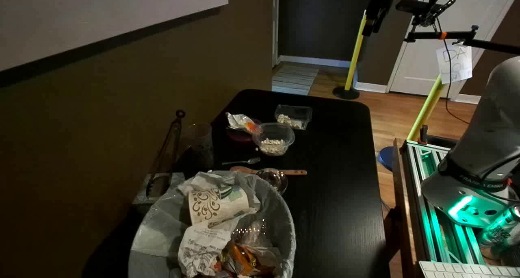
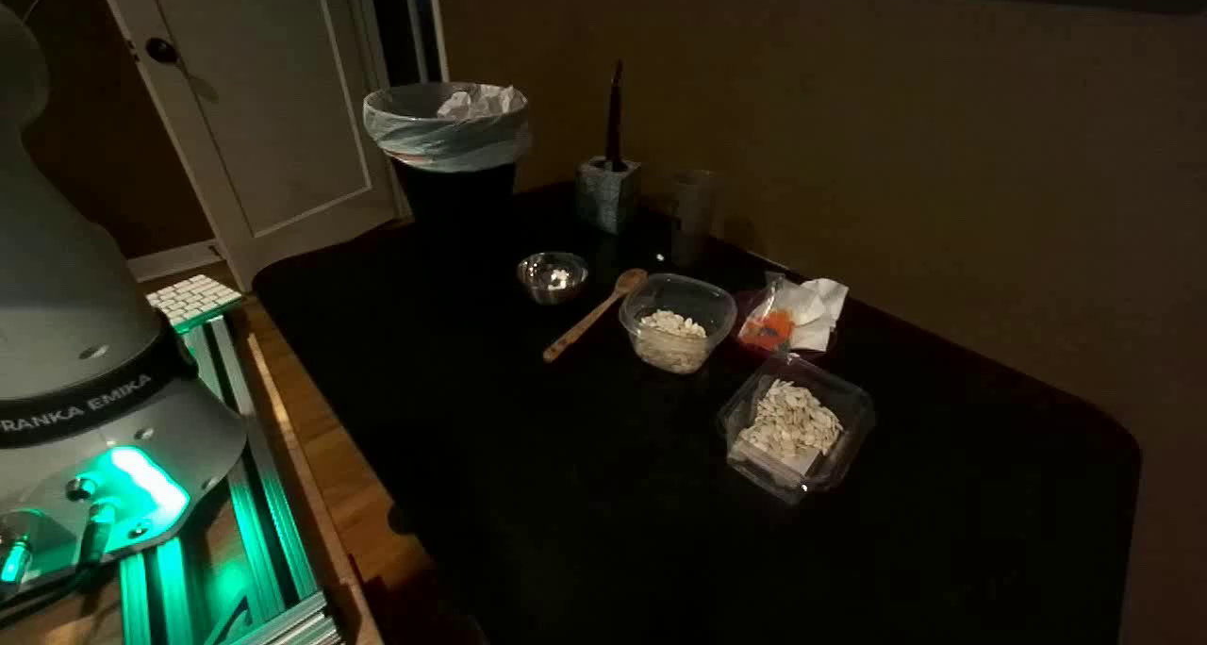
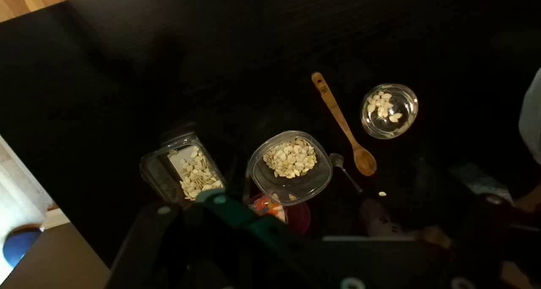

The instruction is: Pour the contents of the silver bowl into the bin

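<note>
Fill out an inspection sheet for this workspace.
Surface: black table, a loose pale seed on it.
Job's things: small round shiny silver bowl, upright, with flat whitish seeds inside; large round black bin, lined with a translucent whitish bag, holding crumpled white paper and an orange wrapper.
Clutter: long brown wooden spoon; small shiny metal spoon; squarish clear plastic container and rectangular clear plastic container, both with more seeds; dark tongs in a grey block-shaped holder.
Grippers: one black gripper, open, nothing seen in its grasp.
Cables: thin black cable hanging past a white paper sign.
Surroundings: brown wall, pale door, white keyboard.
</note>
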Robot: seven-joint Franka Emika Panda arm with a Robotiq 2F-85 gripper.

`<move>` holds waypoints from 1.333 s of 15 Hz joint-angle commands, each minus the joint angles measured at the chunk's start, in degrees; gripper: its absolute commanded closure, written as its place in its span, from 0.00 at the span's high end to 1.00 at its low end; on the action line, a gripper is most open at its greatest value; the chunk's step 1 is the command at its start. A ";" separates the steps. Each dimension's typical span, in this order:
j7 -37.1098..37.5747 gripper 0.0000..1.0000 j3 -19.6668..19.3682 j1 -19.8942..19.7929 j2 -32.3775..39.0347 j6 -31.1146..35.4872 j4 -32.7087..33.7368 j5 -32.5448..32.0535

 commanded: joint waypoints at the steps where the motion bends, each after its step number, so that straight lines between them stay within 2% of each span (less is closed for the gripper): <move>1: -0.08 1.00 0.06 -0.10 0.09 -0.17 0.19 0.07; 13: 0.35 1.00 0.11 0.10 0.26 0.17 0.05 0.74; 15: 2.83 1.00 1.34 0.10 0.91 2.16 -0.97 1.77; 20: 14.47 1.00 8.89 -1.97 3.66 17.10 -8.01 -1.88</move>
